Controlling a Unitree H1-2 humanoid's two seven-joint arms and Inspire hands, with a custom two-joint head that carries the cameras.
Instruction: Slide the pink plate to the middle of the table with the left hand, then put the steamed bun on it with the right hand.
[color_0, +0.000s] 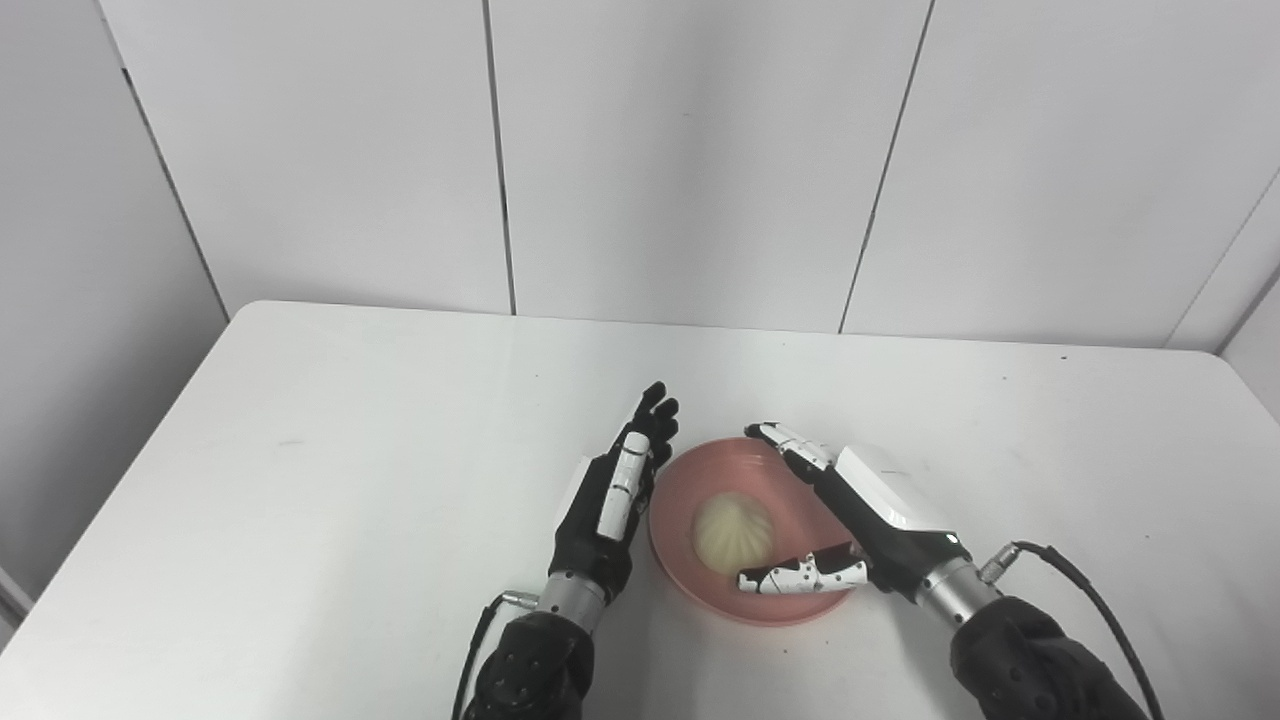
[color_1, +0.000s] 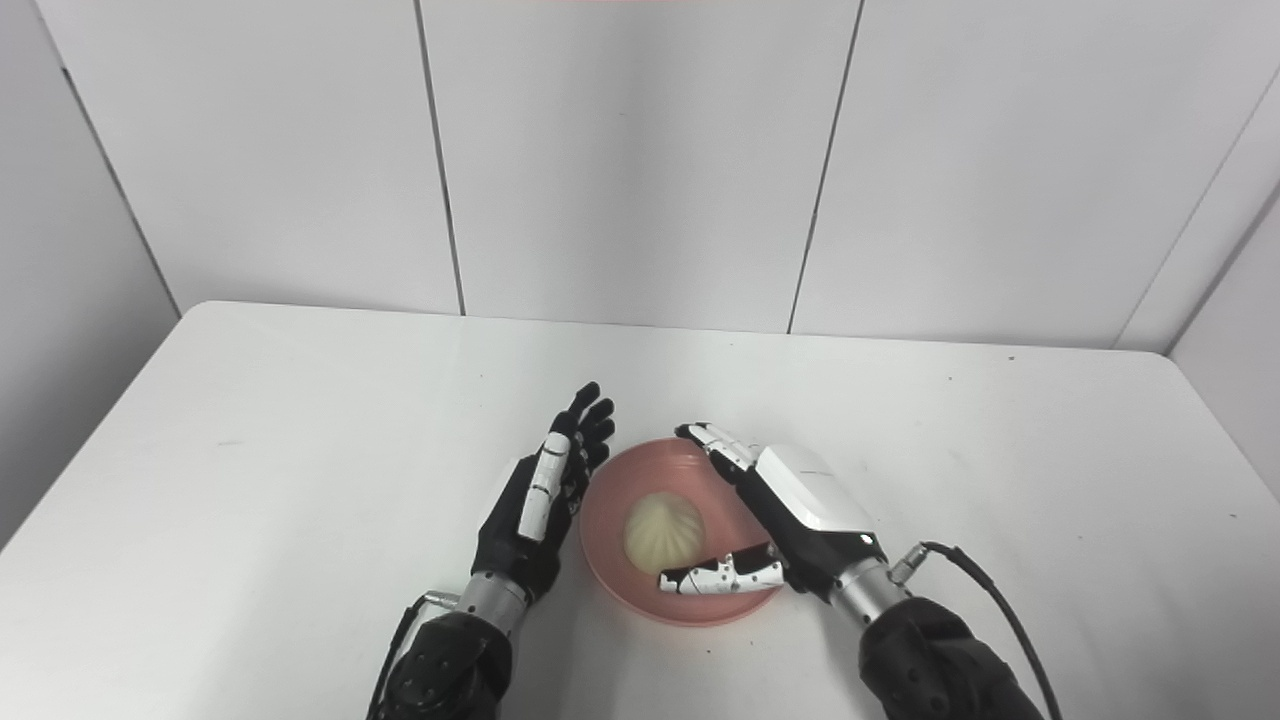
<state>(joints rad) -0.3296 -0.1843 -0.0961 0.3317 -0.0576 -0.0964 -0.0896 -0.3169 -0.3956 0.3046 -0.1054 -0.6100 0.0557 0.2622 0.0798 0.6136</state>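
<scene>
The pink plate (color_0: 690, 470) lies on the white table near its front middle. A pale steamed bun (color_0: 734, 532) rests left of the plate's centre. My left hand (color_0: 612, 505) stands edge-on right beside the plate's left rim, fingers straight and apart, holding nothing. My right hand (color_0: 860, 515) hovers over the plate's right side, open, with its fingers (color_0: 790, 445) spread past the far rim and its thumb near the front rim. The bun sits free between them, untouched.
The white table (color_0: 350, 450) stretches wide to the left, right and back of the plate. Pale wall panels rise behind the table's far edge. A black cable (color_0: 1090, 595) loops from my right wrist.
</scene>
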